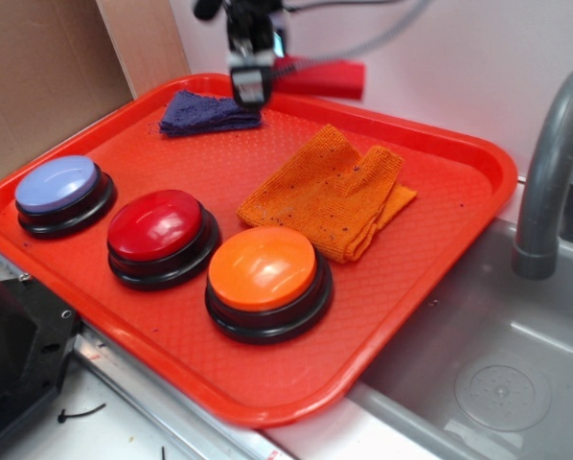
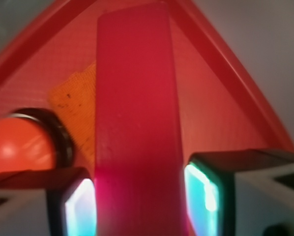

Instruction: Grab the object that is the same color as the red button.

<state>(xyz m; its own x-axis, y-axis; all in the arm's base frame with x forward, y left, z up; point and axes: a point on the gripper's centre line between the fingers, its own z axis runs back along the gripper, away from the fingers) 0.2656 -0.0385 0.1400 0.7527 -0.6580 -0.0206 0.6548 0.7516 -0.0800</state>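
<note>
Nearest the wrist camera, we see the red block (image 2: pixel 137 128) filling the middle of the picture, with the two fingers (image 2: pixel 78 206) pressed against its long sides; the jaws stand fairly wide, clamped on the block. Its near end is cut off by the lower edge, and the whole view is blurred.

From the exterior view, we find the gripper (image 1: pixel 251 84) raised above the far left corner of the red tray (image 1: pixel 464 240), the block (image 1: pixel 323 77) sticking out sideways to the right, clear of the tray floor. The arm above it is cut off by the top edge, and the fingertips are too small to tell apart.

On the tray, the red button (image 1: pixel 162 235) sits between the pale blue button (image 1: pixel 62 195) and the orange button (image 1: pixel 267 281). We note the orange cloth (image 1: pixel 330 192) folded behind the orange button, and a dark blue cloth (image 1: pixel 205 113) just below the gripper. A grey sink (image 1: pixel 488 383) with its faucet (image 1: pixel 550 172) lies to the right, partly out of frame.
</note>
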